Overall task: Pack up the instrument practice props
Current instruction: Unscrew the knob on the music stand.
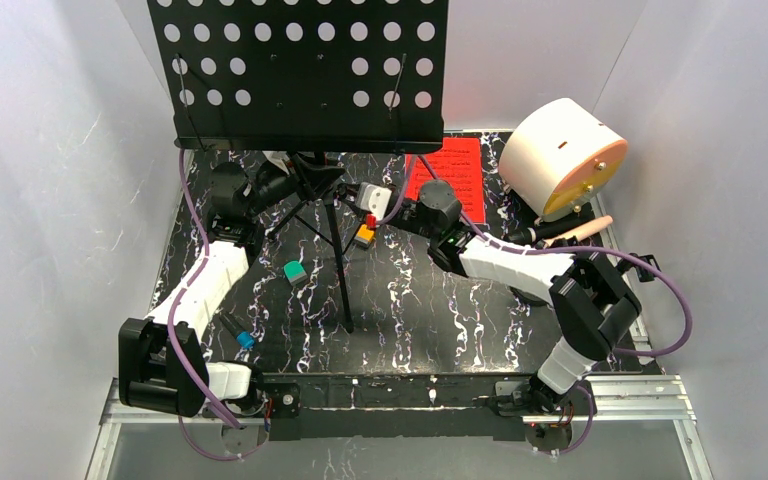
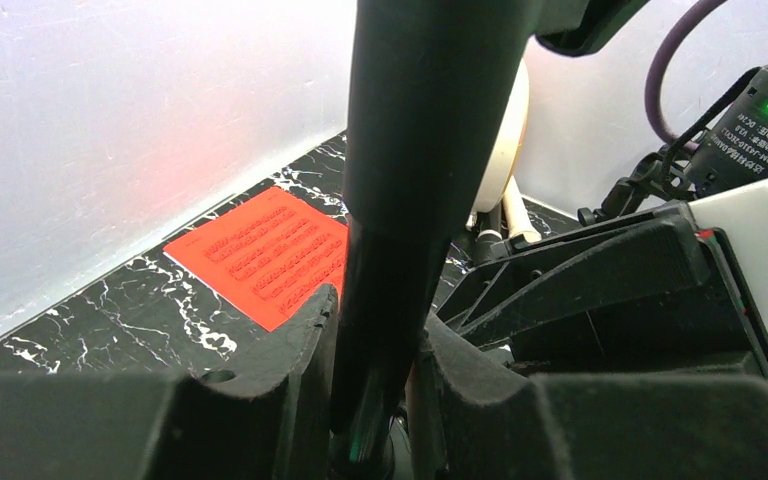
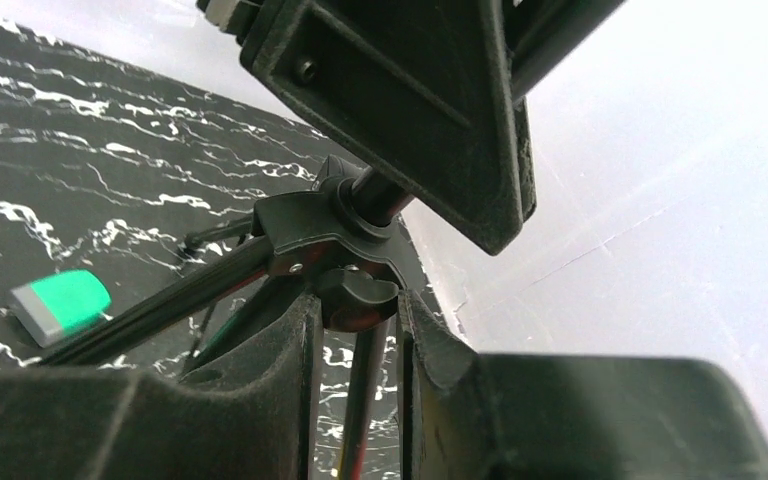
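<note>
The music stand [image 1: 305, 70] stands upright just left of the red sheet [image 1: 455, 175]. The left gripper [image 2: 375, 350] is clamped on its pole [image 2: 410, 150], and the right gripper [image 3: 357, 320] appears closed on the leg hub [image 3: 310, 225]. I judge the stand stiff, smooth and top-heavy, so the pole is the safest place to hold.

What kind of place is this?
Probably a robot lab booth: plain white walls around a black marbled table, two white robot arms bolted at its edge, and a black perforated music rack.

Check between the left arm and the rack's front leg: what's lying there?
A small green-and-grey block, touching neither, in the top view. A blue-tipped piece lies close beside the left arm.
</note>
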`<state>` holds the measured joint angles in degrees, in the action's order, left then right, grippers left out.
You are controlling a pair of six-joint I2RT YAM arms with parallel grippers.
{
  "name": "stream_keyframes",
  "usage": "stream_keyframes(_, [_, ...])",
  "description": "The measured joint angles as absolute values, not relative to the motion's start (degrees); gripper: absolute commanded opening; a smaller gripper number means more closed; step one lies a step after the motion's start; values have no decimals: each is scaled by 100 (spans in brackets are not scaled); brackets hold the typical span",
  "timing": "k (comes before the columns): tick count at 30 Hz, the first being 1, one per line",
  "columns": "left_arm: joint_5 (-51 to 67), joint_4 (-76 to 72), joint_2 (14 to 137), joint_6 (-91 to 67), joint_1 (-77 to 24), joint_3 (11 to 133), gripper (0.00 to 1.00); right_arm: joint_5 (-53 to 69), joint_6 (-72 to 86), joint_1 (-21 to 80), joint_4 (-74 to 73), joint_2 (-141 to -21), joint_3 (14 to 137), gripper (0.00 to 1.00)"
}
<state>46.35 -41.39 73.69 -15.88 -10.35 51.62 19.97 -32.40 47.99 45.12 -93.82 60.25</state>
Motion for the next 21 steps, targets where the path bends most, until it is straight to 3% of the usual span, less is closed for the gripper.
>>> stream_keyframes(9, [4652, -4108, 7371, -1559, -1035, 5172, 0, 1741, -5572, 5030, 3697, -9212, 6143, 1])
stream_keyframes(18, [4735, -4058, 7369, -1549, -1026, 5192, 0, 808, -9126, 5459, 3605, -9148, 5861, 1])
stream_keyframes(21, [4775, -4034, 7369, -1538, -1031, 5203, 0, 672, -9668, 5516, 3774, -9148, 5741, 12])
